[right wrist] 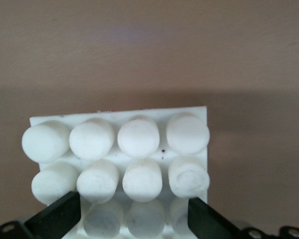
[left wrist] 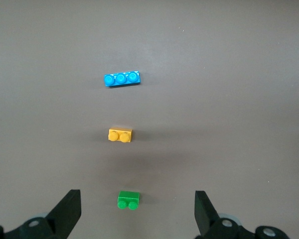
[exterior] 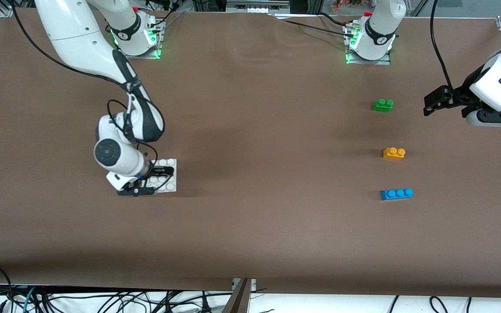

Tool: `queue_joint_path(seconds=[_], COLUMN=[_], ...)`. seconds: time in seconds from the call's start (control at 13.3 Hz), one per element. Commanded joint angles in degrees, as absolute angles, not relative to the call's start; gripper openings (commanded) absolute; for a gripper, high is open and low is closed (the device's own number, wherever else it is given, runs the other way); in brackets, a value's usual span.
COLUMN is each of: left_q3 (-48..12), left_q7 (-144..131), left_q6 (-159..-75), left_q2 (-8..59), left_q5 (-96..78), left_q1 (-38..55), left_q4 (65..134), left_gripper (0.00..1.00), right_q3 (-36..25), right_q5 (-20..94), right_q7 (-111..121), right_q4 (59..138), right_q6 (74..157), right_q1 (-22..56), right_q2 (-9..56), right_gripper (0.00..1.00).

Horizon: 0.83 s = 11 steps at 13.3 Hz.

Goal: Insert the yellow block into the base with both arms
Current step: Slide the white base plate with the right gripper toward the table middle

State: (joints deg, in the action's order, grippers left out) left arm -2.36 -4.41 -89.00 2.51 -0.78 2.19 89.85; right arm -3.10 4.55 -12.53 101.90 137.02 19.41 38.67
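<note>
- The yellow block [exterior: 394,153] lies untouched on the brown desk [exterior: 255,174] toward the left arm's end, studs up.
- It sits between two other bricks in a row: the green brick [exterior: 383,105] is farther from the front camera and the blue brick [exterior: 396,194] is nearer to it. All three lie well apart from one another.
- The left gripper [exterior: 429,104] hangs in the air near the green brick, toward the desk's edge at that end, with its jaws spread wide and nothing between them. Its wrist view looks down on the row, and the yellow block [left wrist: 120,135] is well clear of the fingers [left wrist: 67,211].
- The base [exterior: 170,174] lies flat on the desk toward the right arm's end, well apart from the bricks.
- The right gripper [exterior: 139,184] is down at the base. In its wrist view the fingers [right wrist: 57,216] stand on either side of the nearest row of studs on the base [right wrist: 139,149]. They are parted, and no firm squeeze on the plate shows yet.
- Judged from this, the task is at an early stage: the right arm is about to steady the base.
- Picking up the yellow block, carrying it across and pressing it onto the studs all remain to be done.
</note>
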Motion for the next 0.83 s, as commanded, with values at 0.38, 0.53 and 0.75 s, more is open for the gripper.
queue_joint_path(seconds=[0.38, 0.53, 0.75], left_q3=[-2.6, -2.6, -2.6], left_q7=[-5.0, -5.0, -5.0], left_q6=[-88.9, -88.9, -88.9], left_q2=[1.9, 1.9, 1.9], left_q5=[-1.1, -1.1, -1.1], left_q1=[2.3, 2.3, 2.3], left_q4=[89.6, 89.6, 89.6], left_gripper=[1.0, 1.0, 1.0], right_q3=[-2.6, -2.6, -1.9], right_q5=[6.2, 6.2, 6.2], right_q7=[-23.4, -25.7, -30.5], right_q4=[97.2, 96.3, 94.7], right_q6=[138.2, 138.2, 138.2], right_q1=[28.7, 30.3, 32.9], right_q2=[42.3, 42.4, 43.3], right_gripper=[1.0, 1.0, 1.0])
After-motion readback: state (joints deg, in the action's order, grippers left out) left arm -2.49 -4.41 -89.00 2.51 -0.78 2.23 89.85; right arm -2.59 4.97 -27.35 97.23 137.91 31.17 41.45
